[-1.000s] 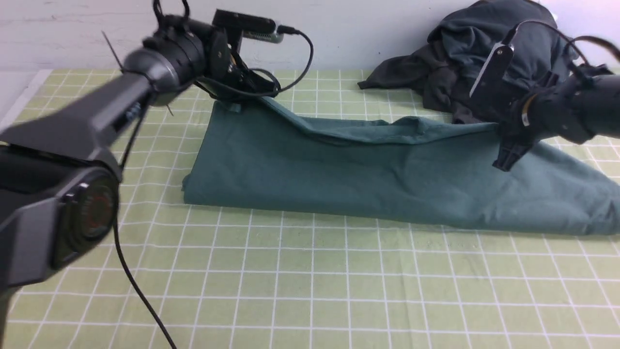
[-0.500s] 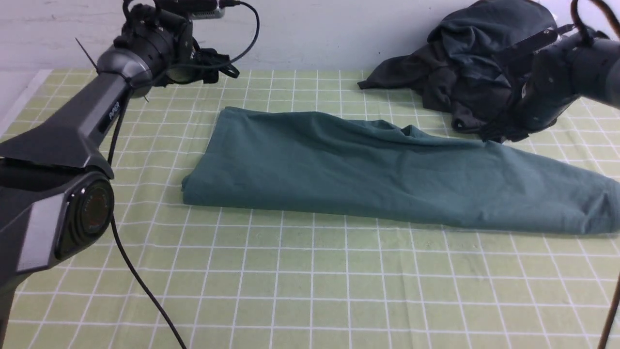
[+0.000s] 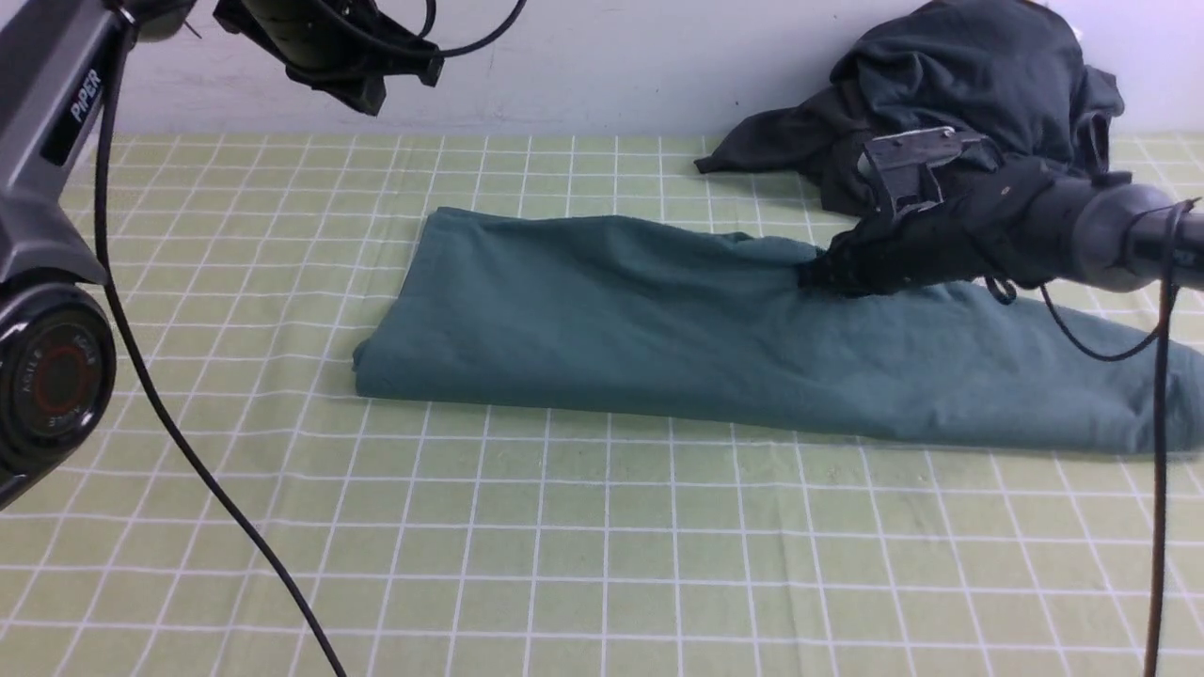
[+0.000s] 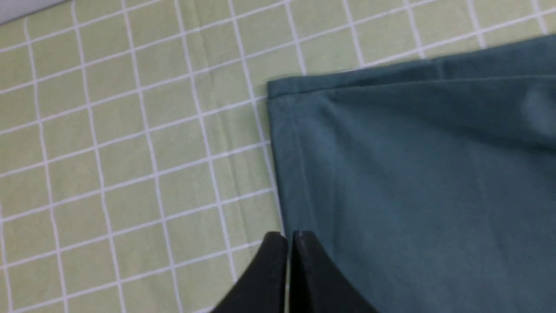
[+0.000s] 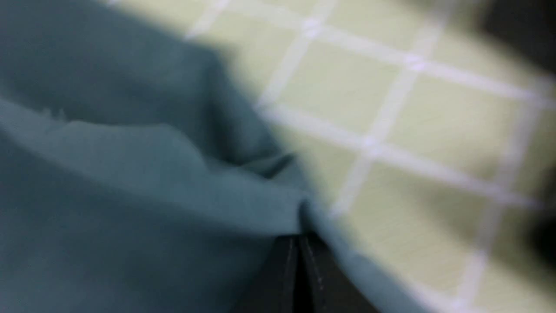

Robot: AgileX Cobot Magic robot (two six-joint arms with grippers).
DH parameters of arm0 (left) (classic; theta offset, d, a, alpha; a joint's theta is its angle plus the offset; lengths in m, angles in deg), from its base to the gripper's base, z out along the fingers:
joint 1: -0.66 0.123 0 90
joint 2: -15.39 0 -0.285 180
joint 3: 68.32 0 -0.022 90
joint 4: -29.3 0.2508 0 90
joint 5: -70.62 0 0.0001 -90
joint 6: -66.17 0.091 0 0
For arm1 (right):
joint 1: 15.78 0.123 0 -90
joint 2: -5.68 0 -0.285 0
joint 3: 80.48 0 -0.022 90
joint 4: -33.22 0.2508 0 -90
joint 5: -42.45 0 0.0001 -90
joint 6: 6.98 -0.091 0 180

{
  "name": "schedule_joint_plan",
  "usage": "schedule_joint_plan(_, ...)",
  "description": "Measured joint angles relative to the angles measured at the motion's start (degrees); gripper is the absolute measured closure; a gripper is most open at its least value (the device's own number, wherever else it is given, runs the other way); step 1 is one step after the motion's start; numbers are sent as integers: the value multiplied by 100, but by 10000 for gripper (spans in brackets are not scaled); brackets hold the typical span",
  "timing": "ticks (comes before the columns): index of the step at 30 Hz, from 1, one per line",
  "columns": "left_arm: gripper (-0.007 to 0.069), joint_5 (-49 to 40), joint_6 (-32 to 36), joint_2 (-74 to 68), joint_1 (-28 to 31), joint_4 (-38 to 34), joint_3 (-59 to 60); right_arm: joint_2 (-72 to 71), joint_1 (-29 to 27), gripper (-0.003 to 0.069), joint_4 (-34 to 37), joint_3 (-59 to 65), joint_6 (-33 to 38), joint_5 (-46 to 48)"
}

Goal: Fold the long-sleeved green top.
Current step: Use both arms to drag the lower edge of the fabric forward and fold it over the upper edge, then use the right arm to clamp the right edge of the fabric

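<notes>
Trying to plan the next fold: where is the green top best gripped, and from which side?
Likely the squared left end of the green top, at its far corner: the edge there lies straight, flat and free on the tablecloth, away from the dark clothes heap. Come in low from the robot's left, pinching all layers together.

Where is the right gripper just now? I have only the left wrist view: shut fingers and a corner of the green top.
Observer: The right gripper is low at the far edge of the green top, about midway along it.
Operator: Is it open?
Observer: No, its jaws are together where that edge puckers; whether cloth is caught is too blurred to tell.
Operator: Anything near it?
Observer: A dark grey heap of clothing lies just beyond that arm.
</notes>
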Motion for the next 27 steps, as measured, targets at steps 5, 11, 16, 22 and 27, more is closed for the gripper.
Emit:
schedule_joint_plan(5, 628, 0, 36, 993, -6, 6, 1092, -472, -318, 537, 108, 0, -24, -480)
schedule_joint_plan(11, 628, 5, -34, 2873, -10, 337, 3115, -1947, -1229, 353, -677, -10, -877, 1749)
schedule_joint_plan(16, 628, 462, -337, 4777, -10, 185, 5421, -2398, -1918, 279, -2353, -23, -2993, 3978)
schedule_joint_plan(22, 628, 1832, -421, 6640, -10, -20, 7829, -2116, -2168, 235, -4513, 489, -4573, 4681)
schedule_joint_plan(27, 628, 2269, -426, 7791, -10, -25, 9185, -2002, -2244, 225, -4788, 1034, -5095, 3953)
